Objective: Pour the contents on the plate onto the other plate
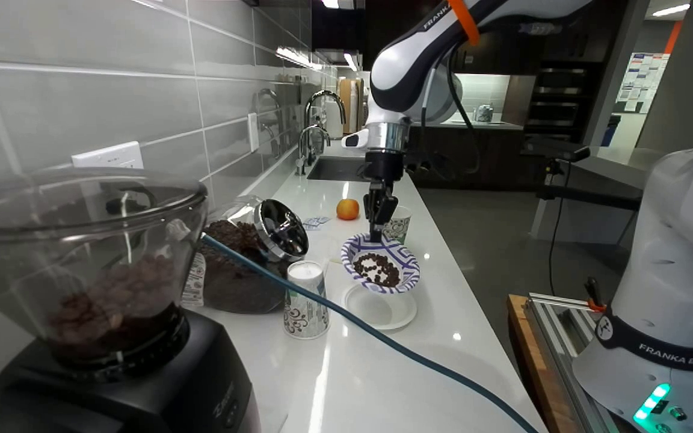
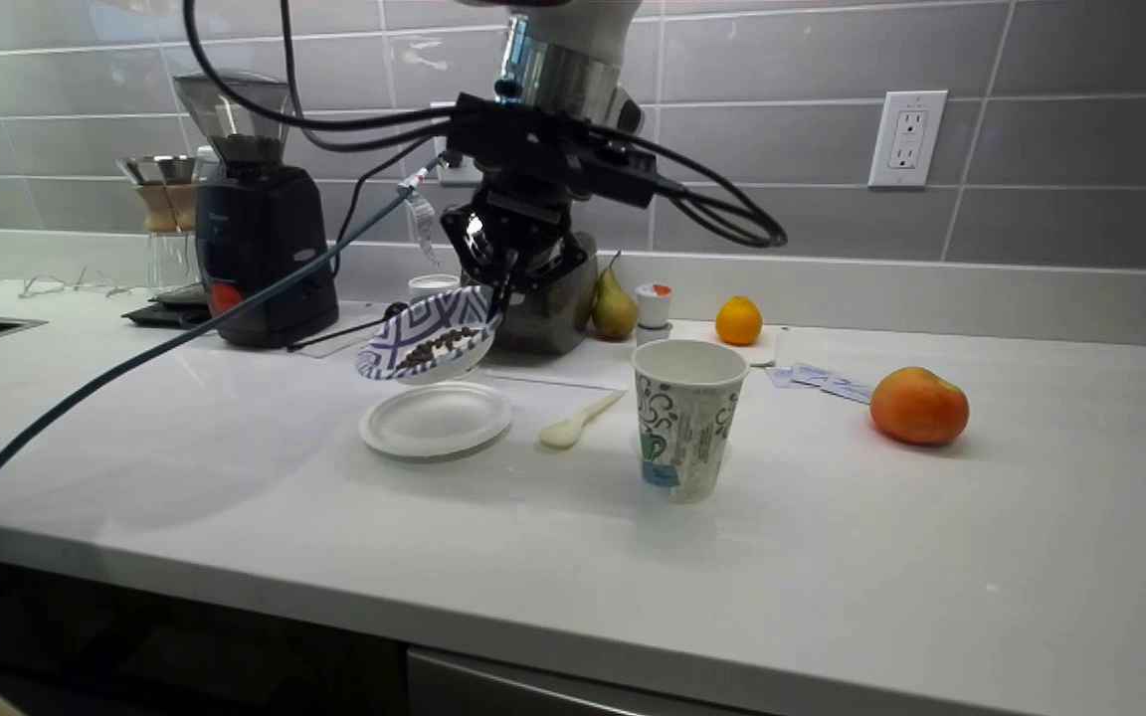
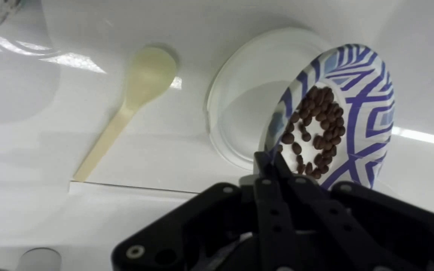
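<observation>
The patterned plate, with its blue-purple rim (image 1: 406, 263) (image 2: 429, 316) (image 3: 367, 109), is held in the air and tilted. The contents, dark brown beans (image 1: 386, 273) (image 2: 434, 350) (image 3: 328, 128), lie in its middle. The other plate, plain white (image 1: 382, 310) (image 2: 434, 420) (image 3: 245, 94), sits bare on the counter beneath it, partly covered by it in the wrist view. My gripper (image 1: 376, 234) (image 2: 500, 298) (image 3: 272, 160) is shut on the patterned plate's edge. In an exterior view the plate slopes down away from the fingers. No beans show on the plain plate.
A paper cup (image 2: 687, 428) and a pale spoon (image 2: 573, 428) (image 3: 149, 75) stand and lie near the plain plate. An upside-down cup (image 1: 306, 307), a bean jar (image 1: 238, 264) and a grinder (image 1: 124, 373) are nearby. A blue hose (image 1: 406, 349) (image 2: 135, 363) crosses both exterior views.
</observation>
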### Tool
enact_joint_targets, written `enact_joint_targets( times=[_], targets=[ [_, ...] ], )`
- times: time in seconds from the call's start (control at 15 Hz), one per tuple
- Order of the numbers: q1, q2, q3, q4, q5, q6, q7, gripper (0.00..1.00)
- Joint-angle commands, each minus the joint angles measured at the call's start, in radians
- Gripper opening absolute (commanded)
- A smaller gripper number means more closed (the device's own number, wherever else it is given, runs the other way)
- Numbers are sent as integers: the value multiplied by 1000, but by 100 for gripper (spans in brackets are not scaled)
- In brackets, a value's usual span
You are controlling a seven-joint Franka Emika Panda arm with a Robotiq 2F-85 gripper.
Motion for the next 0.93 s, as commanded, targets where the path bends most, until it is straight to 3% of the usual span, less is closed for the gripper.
enact_joint_targets(
  times=[0.0, 0.53, 0.67, 0.73, 0.87],
  targets=[
    [41, -83, -2, -80, -108, 97, 91, 1],
    [93, -154, 29, -182, -383, 347, 344, 1],
    [105, -164, 27, -198, -397, 374, 394, 1],
    [117, -122, 4, -157, -369, 342, 345, 3],
    [125, -131, 5, -168, -375, 352, 367, 3]
  ],
)
